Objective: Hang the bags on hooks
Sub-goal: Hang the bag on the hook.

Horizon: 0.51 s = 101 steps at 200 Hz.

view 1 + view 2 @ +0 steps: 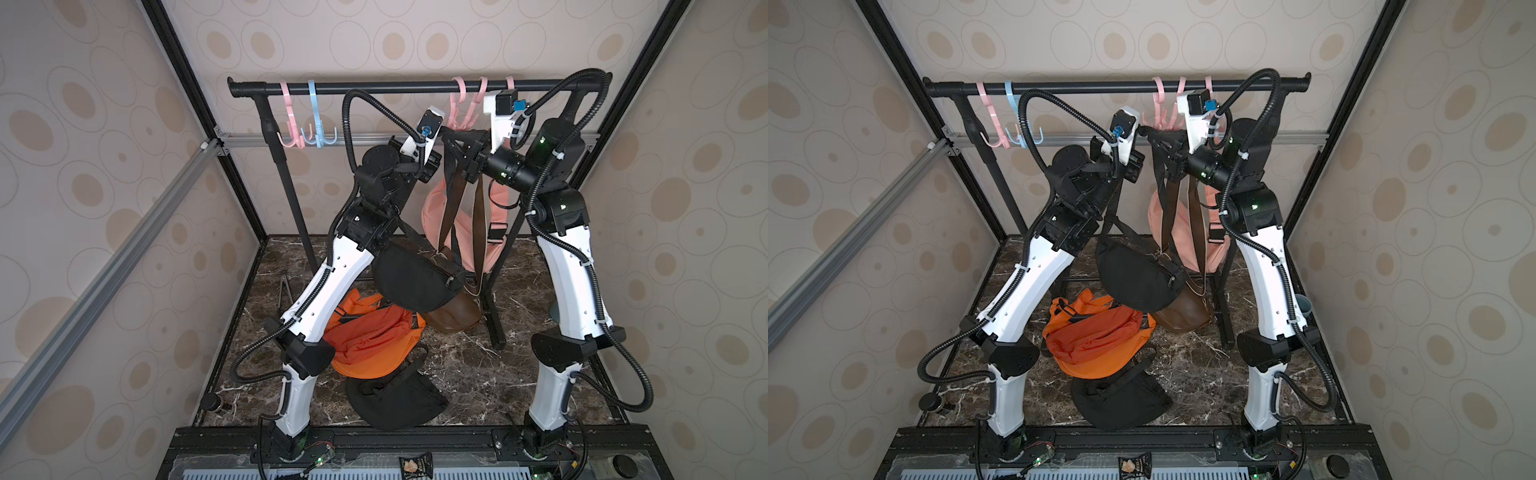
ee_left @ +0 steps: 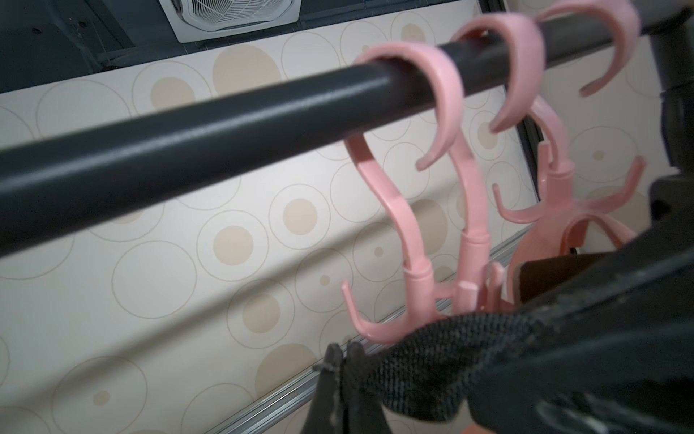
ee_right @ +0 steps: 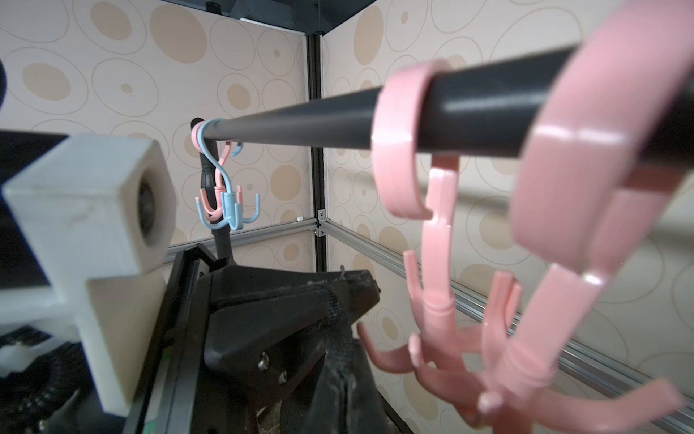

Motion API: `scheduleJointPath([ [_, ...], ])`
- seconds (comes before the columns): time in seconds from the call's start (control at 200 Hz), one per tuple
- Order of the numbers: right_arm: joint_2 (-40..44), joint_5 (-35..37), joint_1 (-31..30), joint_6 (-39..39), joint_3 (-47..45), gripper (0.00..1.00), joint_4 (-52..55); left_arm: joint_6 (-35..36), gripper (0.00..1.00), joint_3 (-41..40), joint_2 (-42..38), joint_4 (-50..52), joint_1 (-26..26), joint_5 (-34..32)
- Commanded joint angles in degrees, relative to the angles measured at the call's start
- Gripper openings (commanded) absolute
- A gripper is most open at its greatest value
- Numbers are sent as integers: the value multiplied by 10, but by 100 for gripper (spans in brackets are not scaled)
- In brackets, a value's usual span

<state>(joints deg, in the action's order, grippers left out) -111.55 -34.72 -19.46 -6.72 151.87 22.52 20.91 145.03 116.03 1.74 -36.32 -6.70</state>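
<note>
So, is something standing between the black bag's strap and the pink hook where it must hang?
Nothing visible blocks it. Both grippers are shut on the black strap, which lies just beside the prongs of the nearest pink hook. Straps of the brown bag and pink bag crowd the neighbouring hooks.

Two white-and-black robot arms rising from the near edge, bent at the elbows, leaning inward toward each other at the far centre. Left arm's black parallel gripper (image 2: 340,360) raised high, jaws pressed together, tips close-set in the left wrist view. Right arm's black parallel gripper (image 3: 338,300) raised to the same height, pointing left toward its partner, jaws likewise closed. White wrist camera housings upright above both wrists.
</note>
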Motion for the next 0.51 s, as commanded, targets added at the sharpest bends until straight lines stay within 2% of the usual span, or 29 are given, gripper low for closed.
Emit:
scheduleJointPath([
  [0.0, 37, 5, 27, -29, 25, 0, -66, -27, 0, 32, -7, -66, 48, -53],
  [0.205, 47, 18, 30, -22, 17, 0, -88, -39, 0, 39, -3, -70, 55, -14],
  [0.5, 40, 58, 32, -13, 25, 0, -74, -31, 0, 15, 9, -90, 62, -9],
])
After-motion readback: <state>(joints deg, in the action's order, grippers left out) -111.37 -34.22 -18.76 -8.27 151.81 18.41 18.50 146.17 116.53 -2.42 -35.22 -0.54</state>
